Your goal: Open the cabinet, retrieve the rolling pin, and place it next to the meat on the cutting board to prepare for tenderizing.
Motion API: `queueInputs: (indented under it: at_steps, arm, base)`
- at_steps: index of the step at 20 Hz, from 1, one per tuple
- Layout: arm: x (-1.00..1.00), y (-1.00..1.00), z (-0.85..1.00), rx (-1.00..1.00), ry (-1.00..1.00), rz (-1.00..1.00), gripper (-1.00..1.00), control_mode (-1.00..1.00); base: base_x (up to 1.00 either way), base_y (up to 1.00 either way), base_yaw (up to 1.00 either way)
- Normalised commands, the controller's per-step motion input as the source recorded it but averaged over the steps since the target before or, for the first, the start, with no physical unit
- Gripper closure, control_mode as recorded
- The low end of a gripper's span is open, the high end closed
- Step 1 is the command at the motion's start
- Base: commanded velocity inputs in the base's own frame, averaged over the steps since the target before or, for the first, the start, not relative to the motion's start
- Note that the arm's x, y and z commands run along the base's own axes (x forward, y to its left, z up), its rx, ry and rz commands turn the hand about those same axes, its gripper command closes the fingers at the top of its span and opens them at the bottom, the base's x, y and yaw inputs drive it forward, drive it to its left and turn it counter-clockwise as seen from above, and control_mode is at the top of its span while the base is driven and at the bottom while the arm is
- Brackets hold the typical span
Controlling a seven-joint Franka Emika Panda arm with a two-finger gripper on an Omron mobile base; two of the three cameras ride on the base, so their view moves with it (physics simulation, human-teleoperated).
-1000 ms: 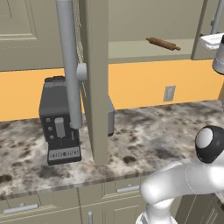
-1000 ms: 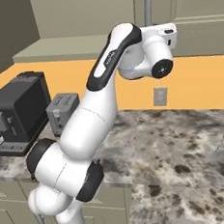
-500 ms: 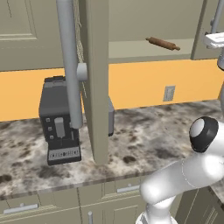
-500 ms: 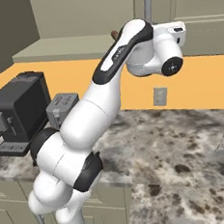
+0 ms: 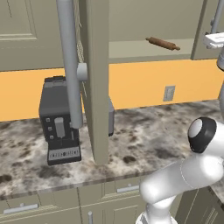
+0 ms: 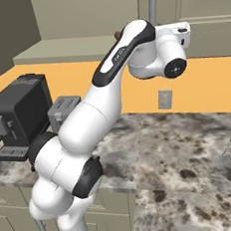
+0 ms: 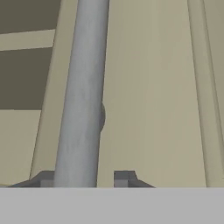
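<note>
Where the hand view looks along the gripper (image 7: pixel 85 177), its two dark tips are seen standing to either side of a grey bar handle (image 7: pixel 83 92), still open around it, so the handle of the right-hand door (image 7: pixel 153 87) of the cabinet is judged to be not yet clasped. Such a bar is taken to be rigid and smooth, likely slippery along its length, so a hold near mid-length, square across the bar, would be favoured and the pull kept along the door's swing. Nearer the base, in the left base view, the other door (image 5: pixel 97 78) is seen already swung out over the speckled counter (image 5: pixel 144 140), edge-on, with a dark coffee machine (image 5: pixel 59 120) beside it. Farther back, on the open shelf (image 5: pixel 148 49), the rolling pin (image 5: pixel 162 43) is seen lying at a slant. It is judged to be light, stiff and prone to rolling; its thick middle, gripped across the axis, would serve better than the narrow knobs. Neither meat nor cutting board can be placed from these views.
</note>
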Motion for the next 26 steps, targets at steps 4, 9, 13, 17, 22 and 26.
queueInputs:
  at_steps: [4,9,13,17,22,26]
  arm:
    - [-0.27,-0.33,0.0,0.0,-0.04,0.0,1.0,-1.0]
    - [-0.6,-0.65,0.0,0.07,-0.05,0.05,1.0,-1.0]
    - [-0.69,-0.78,0.0,0.1,-0.01,0.12,1.0,-1.0]
    - [-0.68,-0.8,0.0,0.08,0.0,0.14,1.0,-1.0]
    - [-0.61,-0.75,0.0,0.08,0.0,0.11,1.0,-1.0]
    - [-0.25,-0.19,-0.01,0.03,0.02,-0.01,-1.0,-1.0]
  base:
    - [0.0,0.0,0.0]
    - [0.0,0.0,0.0]
    - [0.0,0.0,0.0]
    - [0.0,0.0,0.0]
    - [0.0,0.0,0.0]
    - [0.0,0.0,0.0]
